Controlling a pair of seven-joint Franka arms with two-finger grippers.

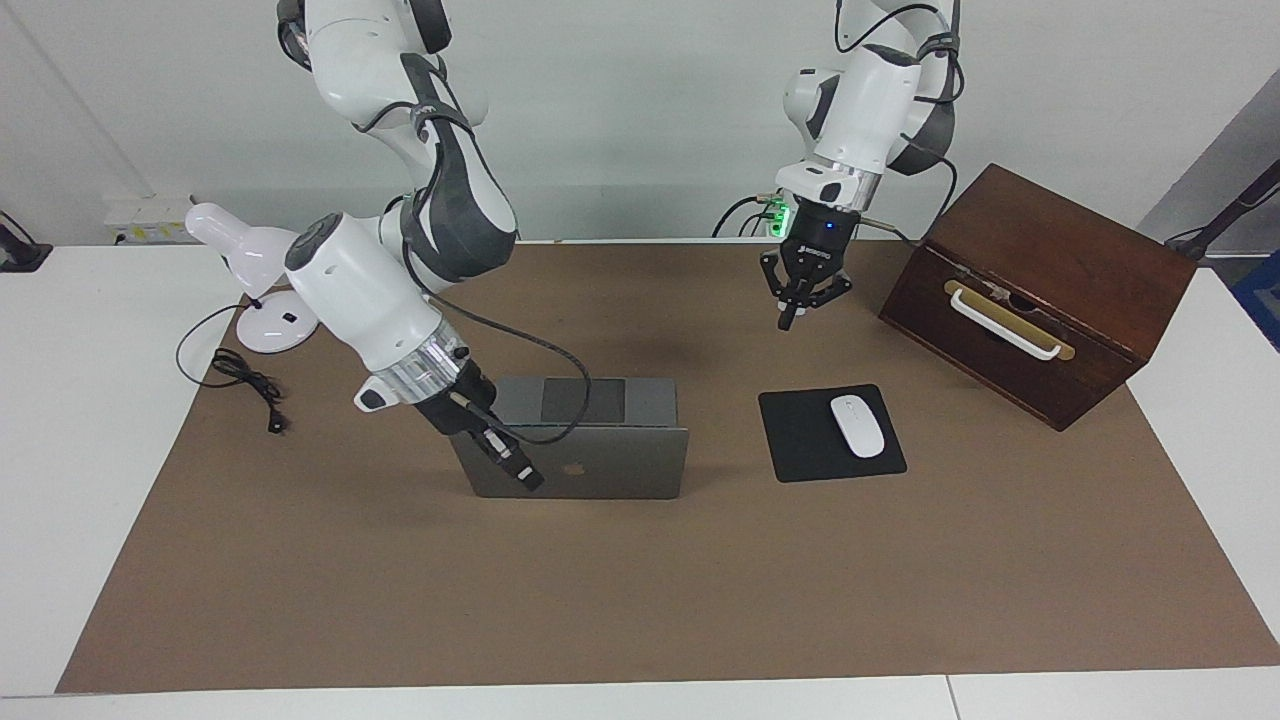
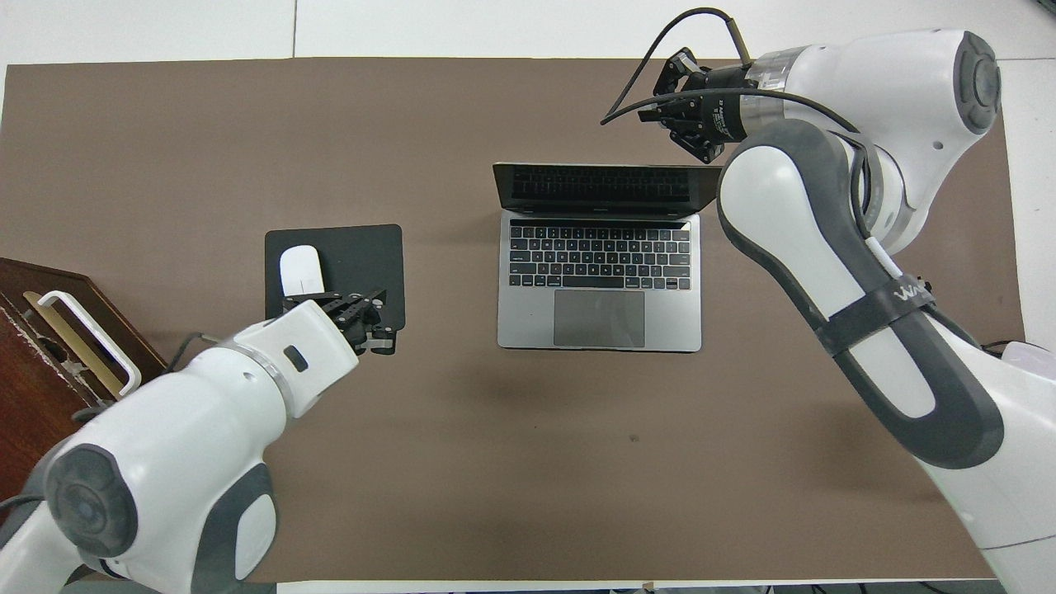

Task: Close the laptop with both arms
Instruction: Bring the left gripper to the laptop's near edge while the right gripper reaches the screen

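Note:
The silver-grey laptop (image 1: 610, 465) stands open mid-table, its lid (image 2: 606, 183) upright with the apple logo facing away from the robots and its keyboard deck (image 2: 600, 272) toward them. My right gripper (image 1: 531, 482) is shut, about level with the lid's top edge, beyond its outer face at the corner toward the right arm's end; I cannot tell whether it touches. In the overhead view the right gripper (image 2: 653, 115) shows over the mat just past the lid's top edge. My left gripper (image 1: 788, 322) is shut and empty, hanging in the air. From overhead the left gripper (image 2: 386, 345) is over the mousepad's corner.
A black mousepad (image 1: 800, 440) with a white mouse (image 1: 858, 426) lies beside the laptop toward the left arm's end. A dark wooden box (image 1: 1060, 250) with a white handle stands at that end. A white desk lamp (image 1: 250, 265) and a loose cable (image 1: 245, 385) sit at the right arm's end.

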